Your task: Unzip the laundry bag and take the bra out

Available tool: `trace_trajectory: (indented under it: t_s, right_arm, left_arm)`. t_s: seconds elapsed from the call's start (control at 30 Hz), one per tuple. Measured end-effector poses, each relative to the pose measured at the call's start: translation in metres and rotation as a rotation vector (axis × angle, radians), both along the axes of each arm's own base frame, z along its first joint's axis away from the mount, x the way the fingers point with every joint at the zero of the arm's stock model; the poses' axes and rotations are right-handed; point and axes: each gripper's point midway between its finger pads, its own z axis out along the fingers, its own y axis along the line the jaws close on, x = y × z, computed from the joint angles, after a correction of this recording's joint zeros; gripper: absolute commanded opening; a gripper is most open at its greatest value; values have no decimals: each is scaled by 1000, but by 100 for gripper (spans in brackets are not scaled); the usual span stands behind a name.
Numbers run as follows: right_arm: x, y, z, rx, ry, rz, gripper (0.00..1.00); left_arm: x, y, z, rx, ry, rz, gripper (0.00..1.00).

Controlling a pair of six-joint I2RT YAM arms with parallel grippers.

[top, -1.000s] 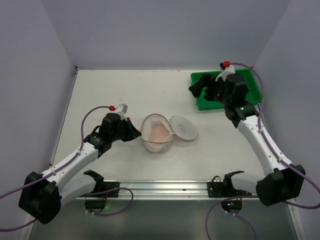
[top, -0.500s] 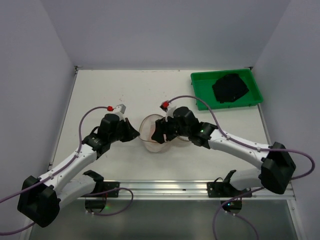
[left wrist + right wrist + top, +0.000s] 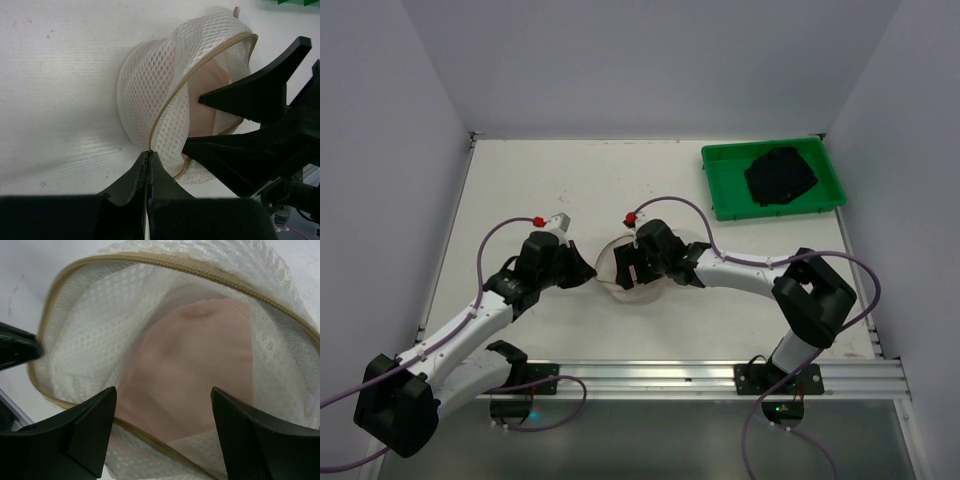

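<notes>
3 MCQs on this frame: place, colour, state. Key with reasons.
1. Where does the green tray sit?
A) far right corner
B) near left corner
C) centre

2. What colour is the bra inside the laundry bag?
A) black
B) pale pink
C) green

3. How is the right gripper?
A) shut on the zip
B) out of view
C) open at the bag's mouth

1 A: the top view shows it far right.
2 B: pink shows through the open mouth.
3 C: its fingers stand spread before the opening.

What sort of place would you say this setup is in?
Probably a lab test cell: plain grey walls box in a white table, with two cabled robot arms and a metal rail at its near edge.
</notes>
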Motion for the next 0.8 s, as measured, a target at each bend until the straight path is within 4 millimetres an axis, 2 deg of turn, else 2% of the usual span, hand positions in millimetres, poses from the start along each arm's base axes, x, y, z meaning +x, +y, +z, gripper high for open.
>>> trace_trajectory:
  t_s: [0.17,0.3,0.47,0.57,0.67,0.8]
  right_arm:
    - [2,-2,-11,-22,16,-39,82]
    - [7,-1,-4,-27,-3,-61,86]
    - [23,3,14,-35,-72,-106,88]
    - [27,3,15,-45,-89,-114,88]
    - [28,5,5,-70,-85,-108,89]
    - [21,5,-25,-141,-49,-79,93]
  left_arm:
    - [-1,0,-2,1,4,-1,0]
    - [-4,1,-7,5,15,-3,0]
    - [-5,1,-10,6,20,-5,0]
    - [-5,1,-10,6,20,-5,0]
    - [-6,2,-11,7,22,-5,0]
    - [-6,2,-12,8,25,-4,0]
